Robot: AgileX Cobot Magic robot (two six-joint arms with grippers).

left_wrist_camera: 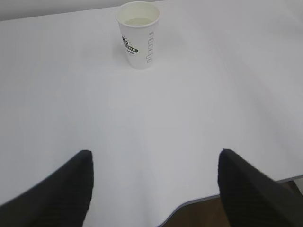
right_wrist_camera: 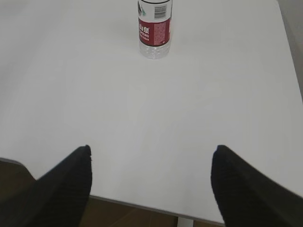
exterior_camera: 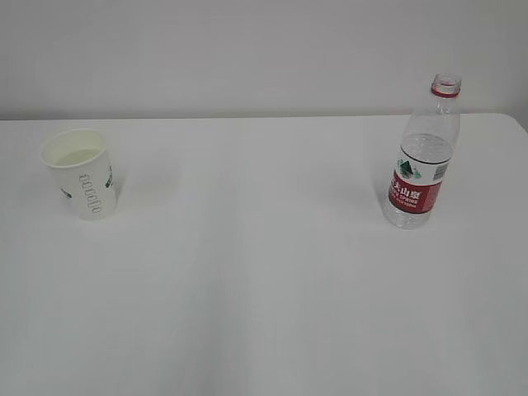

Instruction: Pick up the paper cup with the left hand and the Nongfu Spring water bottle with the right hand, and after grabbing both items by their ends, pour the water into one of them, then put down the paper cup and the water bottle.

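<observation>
White desk [exterior_camera: 264, 280] carries the paper cup [exterior_camera: 79, 172] and uncapped water bottle [exterior_camera: 423, 157], well apart; left gripper [left_wrist_camera: 154, 182] and right gripper [right_wrist_camera: 150, 177] both spread wide, holding nothing.

I see paper cup [exterior_camera: 78, 173] upright, liquid inside, at 9 o'clock | Nongfu Spring water bottle [exterior_camera: 422, 161] upright, uncapped, red label, at 3 o'clock, well apart

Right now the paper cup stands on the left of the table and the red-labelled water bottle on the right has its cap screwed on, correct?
Not quite. The water bottle has no cap; the exterior view shows its open mouth. The paper cup does stand left.
</observation>
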